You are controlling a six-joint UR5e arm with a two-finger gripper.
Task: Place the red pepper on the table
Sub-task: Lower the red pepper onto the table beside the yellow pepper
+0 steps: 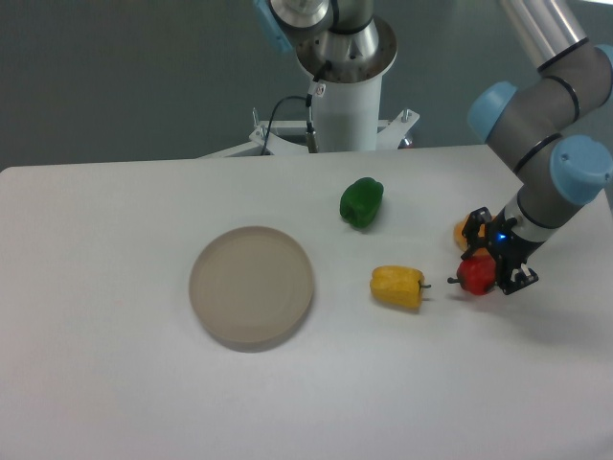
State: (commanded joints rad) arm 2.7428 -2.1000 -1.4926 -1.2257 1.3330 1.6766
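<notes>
- Four peppers show against the large flat white matte counter (115, 383); the one that matters, the small glossy red bell pepper (475, 274), sits at the right of the frame.
- The black two-finger gripper (494, 264) reaches in from the upper right, tilted, with its fingers (518, 278) set either side of the red pepper; they look closed on it, though the dark parts blur together and I cannot be sure how firmly.
- Just behind the gripper, toward its upper left, an orange lobed pepper (465, 233) is partly hidden.
- Left of the red pepper, near but apart, lies a yellow bell pepper (397, 286); a green pepper (361, 202) lies farther up, and a round beige-grey disc plate (251, 287) sits at centre left.
- Whether the red pepper already rests on the counter cannot be told from this angle.
- To finish well: settle it on bare counter, part the fingers only once it is supported, then lift straight away so the stem is not dragged and neither neighbour is nudged.
</notes>
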